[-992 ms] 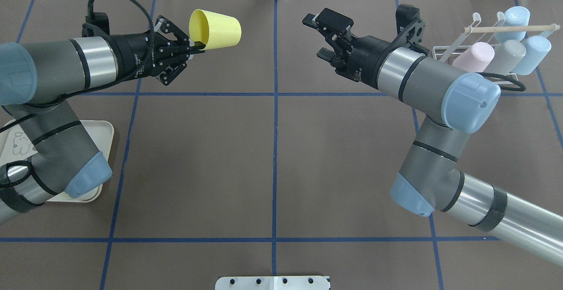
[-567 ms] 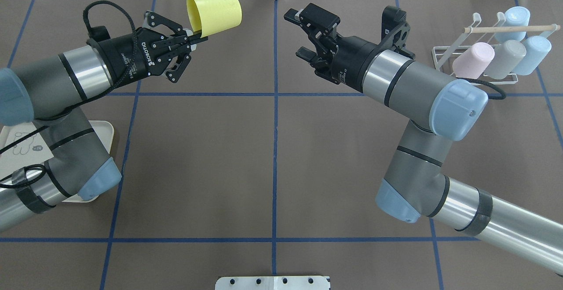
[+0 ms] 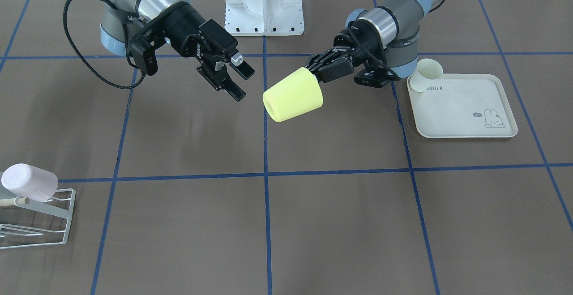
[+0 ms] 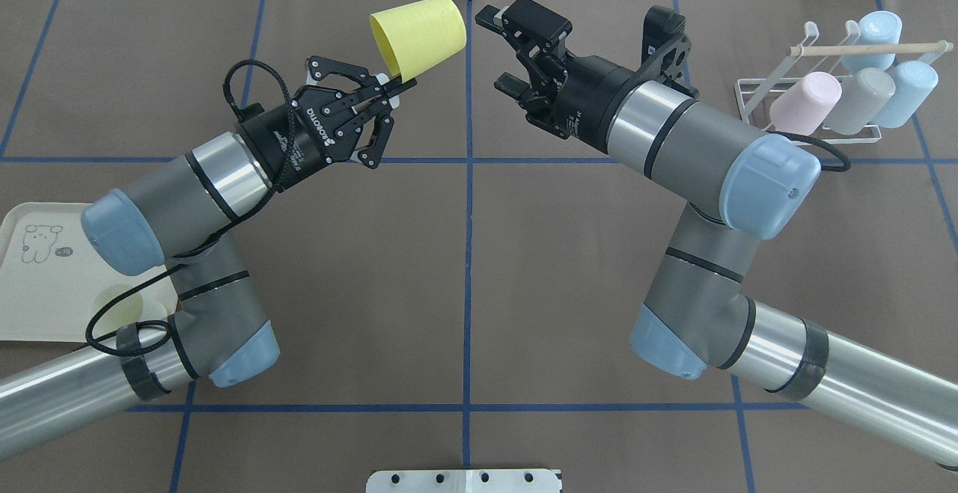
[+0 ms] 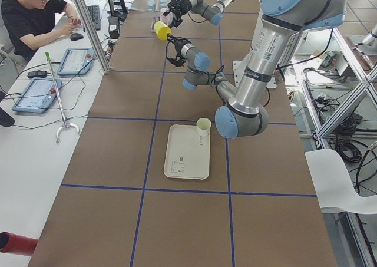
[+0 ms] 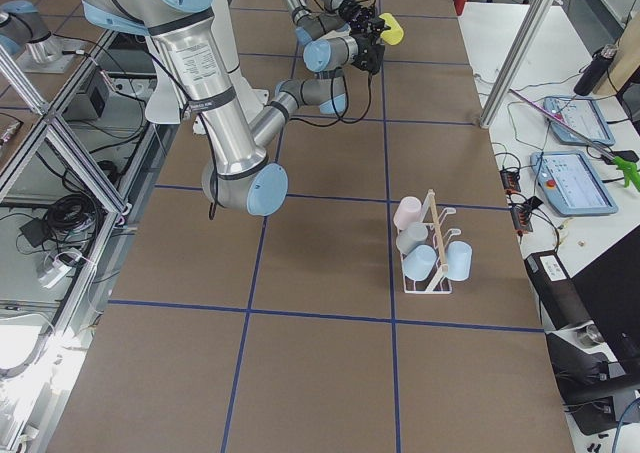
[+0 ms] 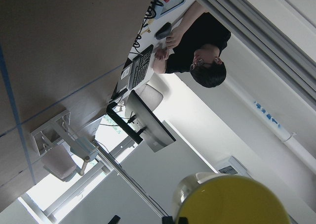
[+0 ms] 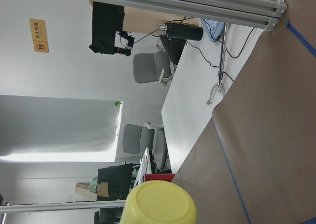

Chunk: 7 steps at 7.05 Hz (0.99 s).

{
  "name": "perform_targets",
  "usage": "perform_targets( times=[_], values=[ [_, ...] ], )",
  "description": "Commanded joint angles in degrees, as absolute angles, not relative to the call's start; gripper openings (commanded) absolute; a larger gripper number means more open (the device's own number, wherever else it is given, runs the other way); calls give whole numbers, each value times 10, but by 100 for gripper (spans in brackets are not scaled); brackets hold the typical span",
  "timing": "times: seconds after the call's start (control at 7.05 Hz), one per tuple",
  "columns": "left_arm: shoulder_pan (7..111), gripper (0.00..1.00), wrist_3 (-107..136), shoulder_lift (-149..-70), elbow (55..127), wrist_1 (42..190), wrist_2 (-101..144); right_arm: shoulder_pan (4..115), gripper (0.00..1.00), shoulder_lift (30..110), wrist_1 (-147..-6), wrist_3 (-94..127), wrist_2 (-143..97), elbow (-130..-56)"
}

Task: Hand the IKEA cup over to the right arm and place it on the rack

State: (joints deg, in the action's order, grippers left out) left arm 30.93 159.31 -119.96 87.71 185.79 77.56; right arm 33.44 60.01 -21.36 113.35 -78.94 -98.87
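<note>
The yellow IKEA cup point(image 4: 419, 33) hangs on its side in the air near the table's far centre line. My left gripper point(image 4: 395, 89) is shut on its rim, base pointing toward the right arm. It also shows in the front view point(image 3: 293, 94), held by the left gripper point(image 3: 314, 69). My right gripper point(image 4: 500, 51) is open and empty just right of the cup, not touching it; the front view point(image 3: 241, 81) shows the gap. The right wrist view looks at the cup's base point(image 8: 158, 204). The white wire rack point(image 4: 756, 90) stands at the far right.
The rack holds a pink cup point(image 4: 804, 96), a grey cup point(image 4: 861, 95) and two pale-blue cups point(image 4: 902, 89). A cream rabbit-print tray point(image 3: 456, 107) near the left arm's base carries a cream cup point(image 3: 425, 73). An operator point(image 5: 35, 19) sits beyond the table's far edge.
My left arm has swung the yellow cup to the right, up to the centre line. My right gripper has shifted slightly left and farther, still open. The gap between them has narrowed.
</note>
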Motion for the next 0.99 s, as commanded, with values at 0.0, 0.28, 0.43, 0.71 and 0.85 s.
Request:
perform_targets(
  times=[0.0, 0.28, 0.43, 0.71, 0.85],
  values=[
    [294, 0, 1594, -1216, 873, 1857, 768, 334, 100, 599, -214, 1134, -787, -986],
    [284, 0, 1591, -1225, 872, 1850, 768, 334, 100, 599, -214, 1134, -787, -986],
    [278, 0, 1590, -1232, 872, 1849, 766, 334, 100, 599, -214, 1134, -787, -986],
    [276, 0, 1590, -1234, 872, 1849, 760, 331, 100, 598, -214, 1134, -787, -986],
    [276, 0, 1590, -1234, 870, 1847, 760, 329, 100, 598, -213, 1137, -787, -986]
  ],
)
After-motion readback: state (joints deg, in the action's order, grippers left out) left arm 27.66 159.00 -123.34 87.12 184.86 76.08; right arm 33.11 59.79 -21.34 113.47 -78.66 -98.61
